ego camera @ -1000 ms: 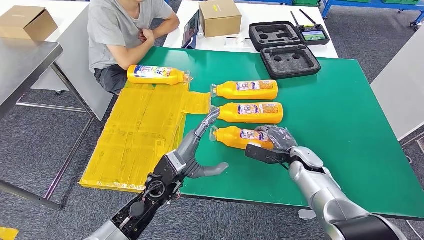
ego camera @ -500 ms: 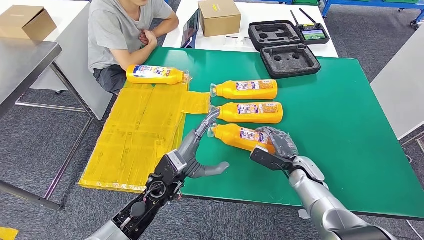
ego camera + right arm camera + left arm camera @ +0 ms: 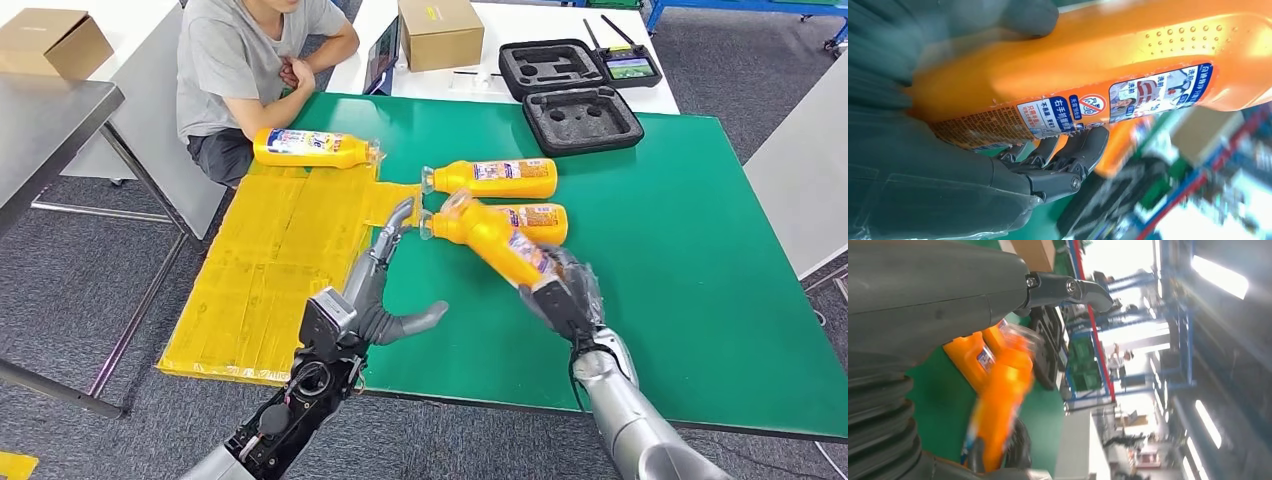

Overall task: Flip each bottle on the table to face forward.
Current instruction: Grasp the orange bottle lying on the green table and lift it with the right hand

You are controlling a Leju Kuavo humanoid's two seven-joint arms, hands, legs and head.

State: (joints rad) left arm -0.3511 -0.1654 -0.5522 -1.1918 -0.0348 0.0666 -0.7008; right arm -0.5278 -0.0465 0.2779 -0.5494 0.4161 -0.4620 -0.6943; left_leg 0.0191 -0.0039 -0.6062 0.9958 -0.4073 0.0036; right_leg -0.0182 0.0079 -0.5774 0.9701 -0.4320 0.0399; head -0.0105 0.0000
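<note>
My right hand (image 3: 562, 290) grips the lower end of an orange bottle (image 3: 497, 240) and holds it tilted above the green table (image 3: 680, 240), cap end up and to the left. The right wrist view shows that held bottle (image 3: 1088, 75) close up, its back label showing, with my right hand (image 3: 1048, 165) wrapped around it. Two more orange bottles lie on their sides behind it: one (image 3: 495, 178) farther back, one (image 3: 535, 217) partly hidden by the lifted bottle. A fourth bottle (image 3: 312, 148) lies at the table's far left. My left hand (image 3: 385, 285) is open, fingers stretched toward the bottles.
A yellow sheet (image 3: 280, 260) covers the table's left part and hangs over the edge. A person (image 3: 250, 60) sits at the far left corner. Black foam cases (image 3: 580, 118) and a cardboard box (image 3: 440, 33) stand at the back.
My right hand has lifted the nearest bottle off the table and tilted its cap end up. My left hand's fingers have moved slightly farther away.
</note>
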